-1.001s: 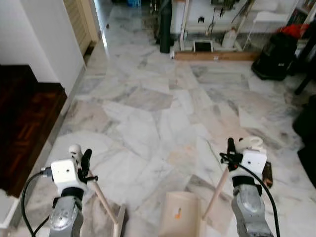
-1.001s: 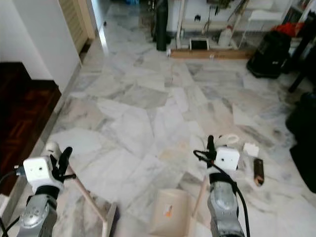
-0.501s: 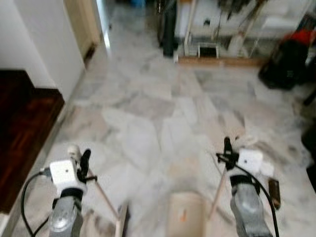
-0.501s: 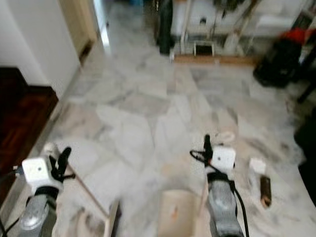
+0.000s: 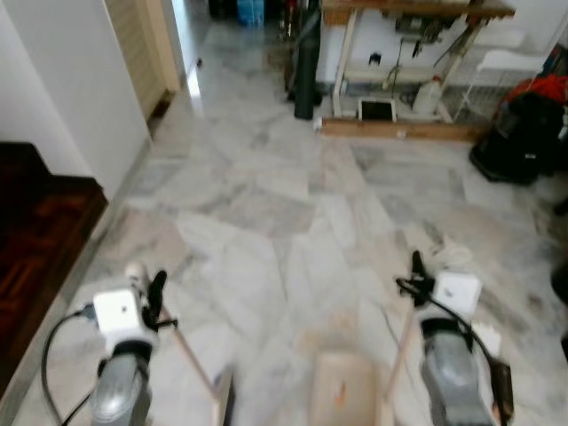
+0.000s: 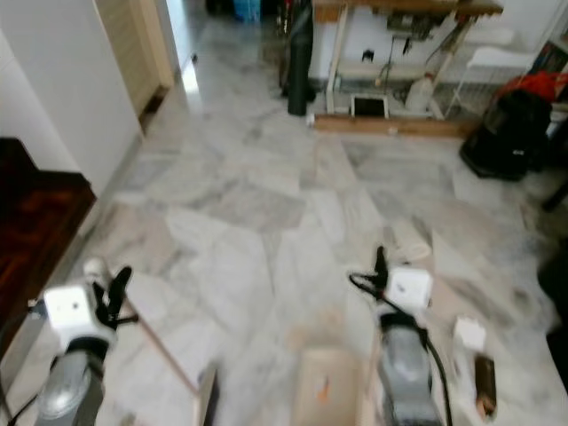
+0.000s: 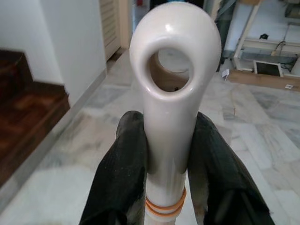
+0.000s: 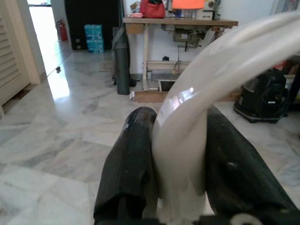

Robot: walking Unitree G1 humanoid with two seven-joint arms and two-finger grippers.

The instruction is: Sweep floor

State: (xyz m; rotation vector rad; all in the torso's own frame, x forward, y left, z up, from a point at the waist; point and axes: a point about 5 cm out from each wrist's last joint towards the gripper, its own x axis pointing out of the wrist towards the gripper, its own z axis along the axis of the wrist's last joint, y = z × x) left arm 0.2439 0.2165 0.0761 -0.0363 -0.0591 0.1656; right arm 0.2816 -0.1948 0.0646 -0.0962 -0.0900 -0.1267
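Note:
My left gripper (image 5: 151,296) is shut on the broom's handle (image 7: 174,70), a white cap with a hole through it, with black fingers (image 7: 123,173) on both sides. The wooden stick (image 5: 190,362) runs down to the broom head (image 5: 222,408) on the marble floor. My right gripper (image 5: 415,274) is shut on the dustpan's white loop handle (image 8: 197,105). Its stick (image 5: 397,355) leads down to the beige dustpan (image 5: 342,396) between my arms. Litter lies to the right: a white piece (image 6: 410,240) and a small brown item (image 6: 484,399).
A dark wooden step (image 5: 35,231) and a white wall (image 5: 62,80) close off the left. Far ahead stand a table (image 5: 417,12), a dark upright cylinder (image 5: 304,80), a wooden plank (image 5: 390,129) and a black bag (image 5: 524,133). Marble floor stretches ahead.
The whole view has shifted as the camera moved forward; the far table shows more and the litter sits lower in the picture. Both grippers keep their hold.

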